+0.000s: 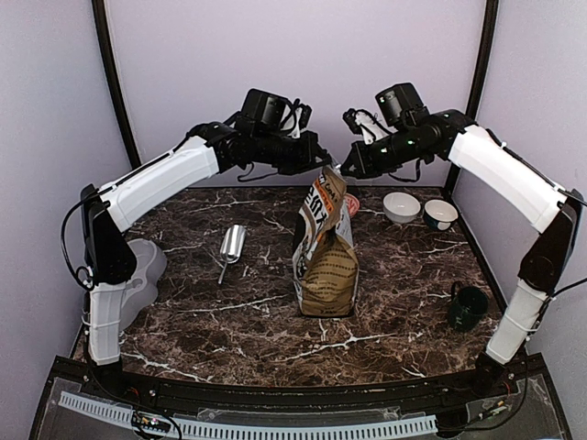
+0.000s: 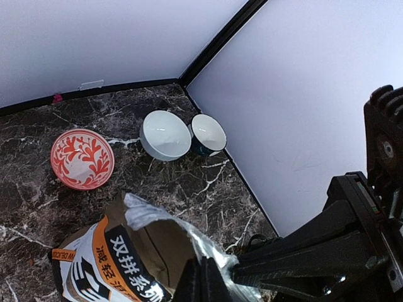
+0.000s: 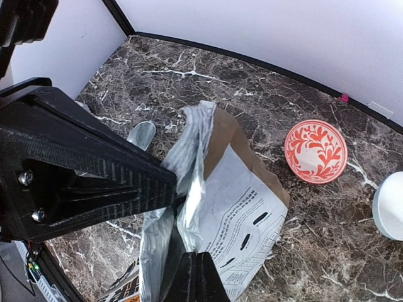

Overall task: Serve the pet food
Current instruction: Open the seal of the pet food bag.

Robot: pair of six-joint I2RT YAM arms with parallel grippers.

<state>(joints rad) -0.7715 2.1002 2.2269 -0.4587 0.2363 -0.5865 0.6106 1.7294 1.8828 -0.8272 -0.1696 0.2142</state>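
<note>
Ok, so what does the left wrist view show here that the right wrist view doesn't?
Left wrist only: the teal bowl next to the white bowl. Right wrist only: the metal scoop on the table past the dog-food bag. Both: that opened bag, the red patterned bowl and the white bowl, cropped at the right wrist view's edge.
</note>
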